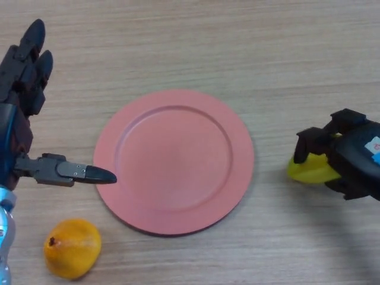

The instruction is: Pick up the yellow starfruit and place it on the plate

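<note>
A pink plate point(136, 196) lies flat in the middle of the wooden table, with nothing on it. The yellow starfruit point(310, 170) sits to the right of the plate, mostly covered by my right hand point(350, 157), whose fingers curl over and around it. Only the fruit's left end shows. My left hand point(24, 89) hangs at the left edge with straight fingers pointing away and the thumb reaching toward the plate's left rim.
An orange fruit point(72, 247) lies near the front left, just below the left thumb and off the plate's lower left rim.
</note>
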Tool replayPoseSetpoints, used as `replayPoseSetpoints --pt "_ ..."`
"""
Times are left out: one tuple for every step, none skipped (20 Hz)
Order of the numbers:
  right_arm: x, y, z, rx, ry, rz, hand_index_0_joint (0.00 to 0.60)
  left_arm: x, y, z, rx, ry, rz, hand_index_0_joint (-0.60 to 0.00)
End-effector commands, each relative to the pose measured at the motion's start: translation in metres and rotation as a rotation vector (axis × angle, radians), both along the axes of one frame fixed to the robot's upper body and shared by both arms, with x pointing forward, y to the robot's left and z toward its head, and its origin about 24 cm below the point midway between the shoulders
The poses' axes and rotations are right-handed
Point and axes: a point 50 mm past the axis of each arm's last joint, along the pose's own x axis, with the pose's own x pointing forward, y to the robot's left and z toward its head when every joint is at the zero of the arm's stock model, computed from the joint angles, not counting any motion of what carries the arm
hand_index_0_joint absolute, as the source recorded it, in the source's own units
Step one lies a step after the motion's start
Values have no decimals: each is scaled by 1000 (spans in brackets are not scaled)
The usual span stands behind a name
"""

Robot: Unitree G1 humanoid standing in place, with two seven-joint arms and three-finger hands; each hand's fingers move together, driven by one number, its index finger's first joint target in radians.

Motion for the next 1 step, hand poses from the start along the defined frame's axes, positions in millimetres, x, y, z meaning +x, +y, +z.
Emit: replayPoseSetpoints --pt "4 -4 29 106 -94 29 600 -10 5 35 44 -198 23 0"
